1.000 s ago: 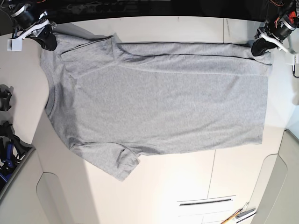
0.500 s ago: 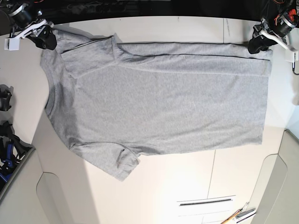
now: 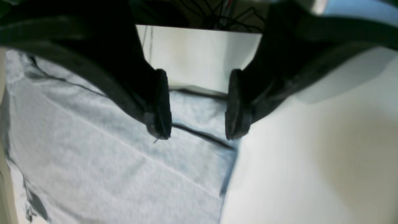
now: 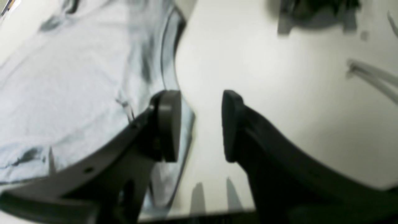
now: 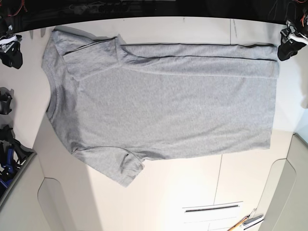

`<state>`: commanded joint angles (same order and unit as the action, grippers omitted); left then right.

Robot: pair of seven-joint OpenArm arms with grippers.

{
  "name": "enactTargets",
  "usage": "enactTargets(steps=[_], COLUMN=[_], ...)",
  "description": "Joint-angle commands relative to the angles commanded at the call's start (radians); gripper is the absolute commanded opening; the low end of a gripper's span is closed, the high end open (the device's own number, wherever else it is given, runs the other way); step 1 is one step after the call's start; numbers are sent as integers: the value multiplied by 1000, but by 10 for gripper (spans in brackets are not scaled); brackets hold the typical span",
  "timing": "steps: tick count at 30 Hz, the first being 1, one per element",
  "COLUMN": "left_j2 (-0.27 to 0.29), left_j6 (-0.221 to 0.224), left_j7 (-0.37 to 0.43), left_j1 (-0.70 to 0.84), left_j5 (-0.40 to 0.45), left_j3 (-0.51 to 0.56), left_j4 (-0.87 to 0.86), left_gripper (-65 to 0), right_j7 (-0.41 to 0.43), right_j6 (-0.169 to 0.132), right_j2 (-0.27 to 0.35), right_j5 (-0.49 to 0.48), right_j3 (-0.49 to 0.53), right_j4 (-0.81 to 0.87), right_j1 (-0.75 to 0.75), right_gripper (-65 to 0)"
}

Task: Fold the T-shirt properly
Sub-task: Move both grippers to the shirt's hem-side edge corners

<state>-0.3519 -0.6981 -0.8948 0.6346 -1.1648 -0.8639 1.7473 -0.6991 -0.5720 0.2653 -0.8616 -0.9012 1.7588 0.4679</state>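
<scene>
The grey T-shirt [image 5: 163,106] lies flat on the white table, neck to the left and hem to the right, its far long edge folded over into a narrow band. My left gripper [image 5: 287,49] hangs open just off the shirt's far right hem corner; in the left wrist view its fingers [image 3: 160,105] straddle that folded corner [image 3: 199,124] with nothing gripped. My right gripper [image 5: 11,54] is at the far left edge, apart from the shoulder. Seen from the right wrist camera it [image 4: 199,124] is open over bare table beside the T-shirt's [image 4: 77,81] edge.
Dark clamps and cables [image 5: 6,139] sit along the left table edge. A slotted panel [image 5: 211,208] and a pencil-like tool [image 5: 243,222] lie near the front. The table's back edge [image 5: 159,18] runs just behind the shirt.
Both grippers have let go of the shirt's far corners and drawn outward, the right one leftward, the left one rightward. The folded far edge stays lying where it was laid.
</scene>
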Motion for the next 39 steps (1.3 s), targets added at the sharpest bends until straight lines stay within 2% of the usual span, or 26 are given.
enactTargets(steps=[3, 8, 11, 15, 17, 20, 24, 25, 29, 33, 39], left_j2=[-22, -80, -107, -147, -165, -187, -204, -207, -223, -226, -227], left_j6=[0, 0, 0, 0, 0, 0, 0, 0, 0, 0, 0], left_j7=[0, 0, 0, 1, 12, 62, 155, 168, 192, 253, 302], left_j1=[-4, -65, -113, -172, -200, -235, -320, -353, -536, -720, -950], left_j5=[-30, -28, -13, 13, 35, 99, 235, 263, 353, 412, 477], left_j3=[-18, -18, -18, -18, -13, 29, 147, 182, 330, 431, 507], left_j4=[0, 0, 0, 0, 0, -2, -31, -52, -229, -476, -826], left_gripper=[-334, -333, -333, -333, -330, -248, -241, -241, -241, -241, -241], right_j7=[14, 29, 68, 77, 101, 129, 172, 180, 243, 329, 374], right_j6=[0, 0, 1, 19, 19, 18, 14, 14, 15, 14, 16], right_j2=[6, 7, 13, 31, 41, 59, 80, 82, 84, 84, 83], right_j5=[36, 91, 134, 218, 243, 267, 272, 280, 344, 421, 506], right_j3=[1, 31, 86, 189, 233, 281, 321, 329, 373, 431, 486], right_j4=[0, -2, -11, -77, -151, -303, -527, -576, -756, -874, -1014], right_j1=[-74, -211, -279, -391, -447, -540, -678, -712, -830, -907, -989], right_gripper=[-431, -431, -431, -431, -431, -431, -430, -427, -317, -311, -311])
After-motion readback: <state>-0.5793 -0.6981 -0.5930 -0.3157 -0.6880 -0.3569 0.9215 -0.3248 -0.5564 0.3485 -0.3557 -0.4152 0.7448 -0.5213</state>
